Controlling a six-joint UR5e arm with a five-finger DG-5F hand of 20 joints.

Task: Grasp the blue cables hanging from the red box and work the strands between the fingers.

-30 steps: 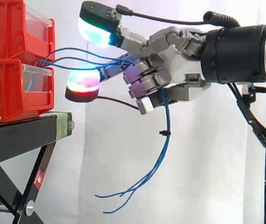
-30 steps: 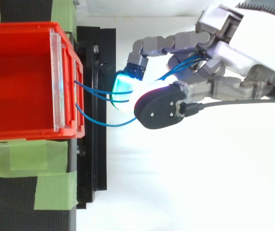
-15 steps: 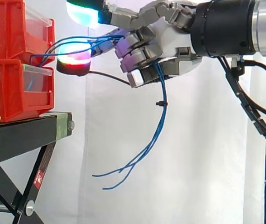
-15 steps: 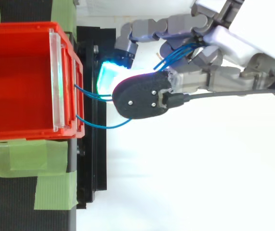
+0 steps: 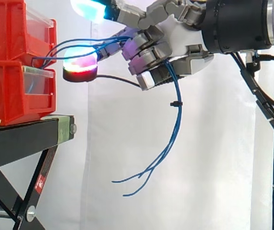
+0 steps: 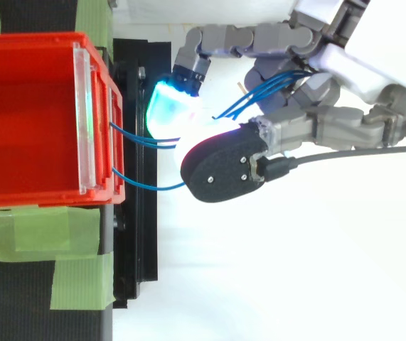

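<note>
From the red box (image 5: 12, 62), blue cables (image 5: 179, 120) run right into the hand (image 5: 175, 36) just right of the box, fingers curled round the strands, loose ends hanging lower right of the box.

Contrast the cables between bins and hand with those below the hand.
Between the red bins and the hand, the blue cables arch roughly level, spread apart. Below the hand they hang down, gathered by a black tie, ends splayed loose. Both are the same strands, gripped in curled fingers.
</note>
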